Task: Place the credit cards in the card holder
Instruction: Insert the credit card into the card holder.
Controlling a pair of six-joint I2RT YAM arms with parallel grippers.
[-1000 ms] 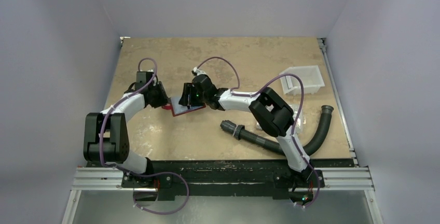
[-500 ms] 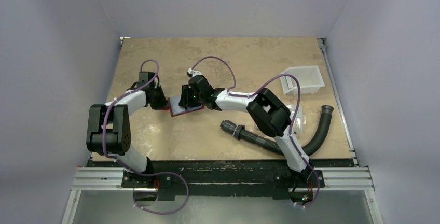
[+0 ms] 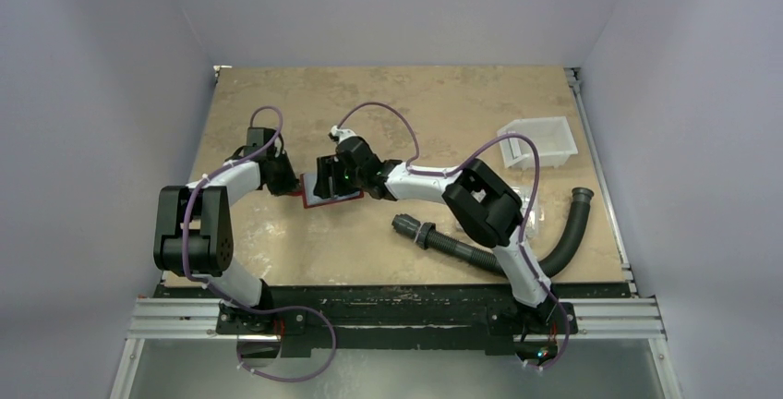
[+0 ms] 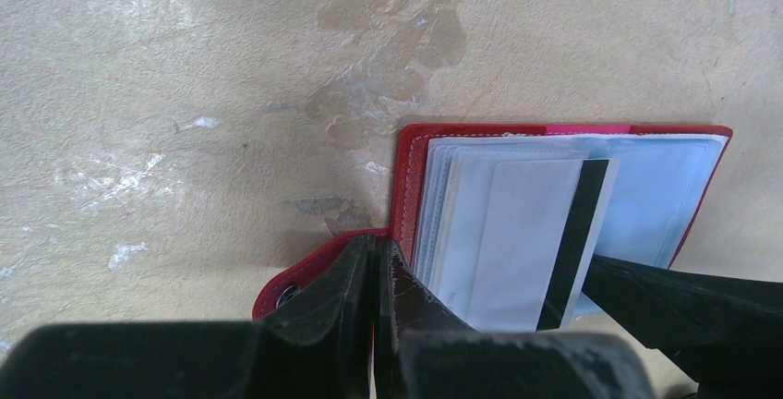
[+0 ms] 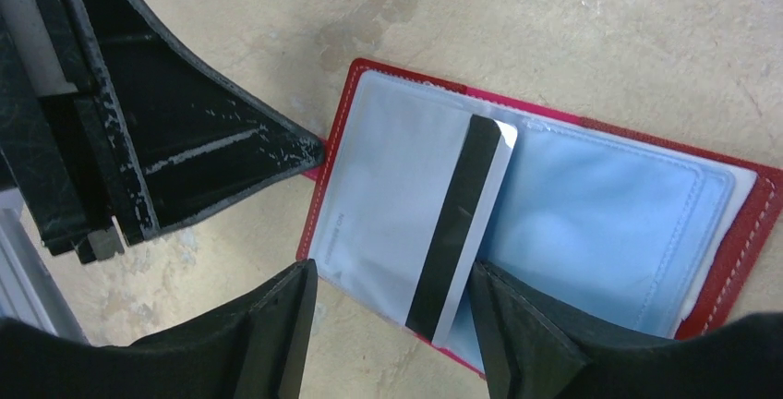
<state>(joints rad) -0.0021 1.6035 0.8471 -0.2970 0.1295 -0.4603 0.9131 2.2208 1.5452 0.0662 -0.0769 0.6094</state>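
Lying open and flat on the table (image 3: 462,113), left of its middle and between the two grippers: card holder (image 3: 325,198), red stitched cover, roughly square per leaf, holding a stack of clear, pale blue plastic sleeves (image 5: 600,223). A red closing tab (image 4: 294,290) juts from its left edge.

Credit card (image 4: 517,242): one, pale grey face up, black magnetic stripe (image 5: 457,223) along the edge nearest the fold. It rests on the left leaf, its near end overhanging the cover's rim. Whether it sits under a sleeve cannot be told.

Left gripper (image 4: 377,260): fingers pressed together, pinching the holder's left edge beside the tab.

Right gripper (image 5: 392,274): jaws apart, one finger on either side of the card's near end. Contact with the card cannot be told.

Other items, well apart on the right: white tray (image 3: 538,140); black corrugated hose (image 3: 563,233).
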